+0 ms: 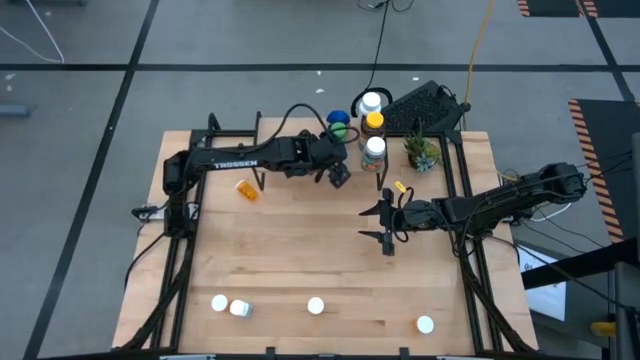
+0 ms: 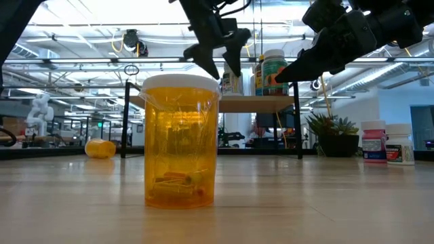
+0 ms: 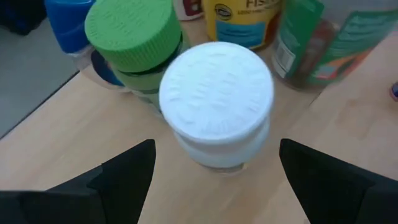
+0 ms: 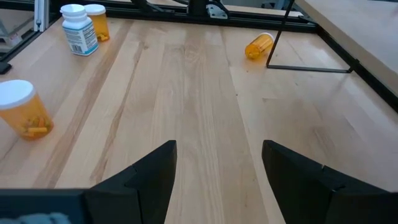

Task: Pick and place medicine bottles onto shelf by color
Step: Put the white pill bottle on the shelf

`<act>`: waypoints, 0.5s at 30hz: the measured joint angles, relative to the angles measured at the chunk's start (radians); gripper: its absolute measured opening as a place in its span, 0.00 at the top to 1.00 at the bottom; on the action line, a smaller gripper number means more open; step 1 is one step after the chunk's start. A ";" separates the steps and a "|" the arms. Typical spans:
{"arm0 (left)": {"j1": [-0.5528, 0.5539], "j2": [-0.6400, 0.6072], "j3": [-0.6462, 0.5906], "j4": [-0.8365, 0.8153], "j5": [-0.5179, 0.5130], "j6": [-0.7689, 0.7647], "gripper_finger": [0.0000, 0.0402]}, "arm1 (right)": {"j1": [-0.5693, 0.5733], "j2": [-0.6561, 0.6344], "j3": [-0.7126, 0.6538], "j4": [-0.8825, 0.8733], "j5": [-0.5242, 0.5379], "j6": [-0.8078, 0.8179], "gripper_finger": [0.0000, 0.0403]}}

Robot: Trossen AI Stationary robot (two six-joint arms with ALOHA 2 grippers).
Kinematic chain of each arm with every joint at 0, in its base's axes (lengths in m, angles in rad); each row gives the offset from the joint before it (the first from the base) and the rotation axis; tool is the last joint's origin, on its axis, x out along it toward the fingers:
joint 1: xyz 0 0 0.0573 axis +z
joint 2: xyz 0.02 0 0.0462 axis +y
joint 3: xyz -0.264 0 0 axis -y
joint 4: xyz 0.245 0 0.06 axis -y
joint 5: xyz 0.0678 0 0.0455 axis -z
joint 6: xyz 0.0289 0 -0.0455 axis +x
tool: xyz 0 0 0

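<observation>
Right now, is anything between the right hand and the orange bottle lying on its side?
No. The right wrist view shows only bare wood between the right hand and the tipped orange bottle.

Robotics lab or workshop: exposed ceiling ducts [image 2: 102, 64], taped grey floor [image 1: 80, 100], white humanoid figure [image 2: 39, 112] beyond table.

bottles [image 1: 372, 122] on shelf [image 1: 455, 150] | plant [image 1: 420, 152] right of them

Bright, even overhead light; left wrist view blurred, low view's ceiling glares.
</observation>
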 joint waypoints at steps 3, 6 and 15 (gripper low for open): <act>0.001 0.000 0.000 0.020 -0.005 -0.018 0.14 | 0.000 0.000 0.000 0.000 0.000 0.000 0.42; 0.000 0.000 0.000 0.026 -0.022 -0.041 0.14 | 0.000 0.000 0.000 0.000 0.000 0.000 0.42; -0.007 0.000 0.000 0.044 -0.050 -0.068 0.14 | 0.000 0.000 0.000 0.000 0.000 0.001 0.42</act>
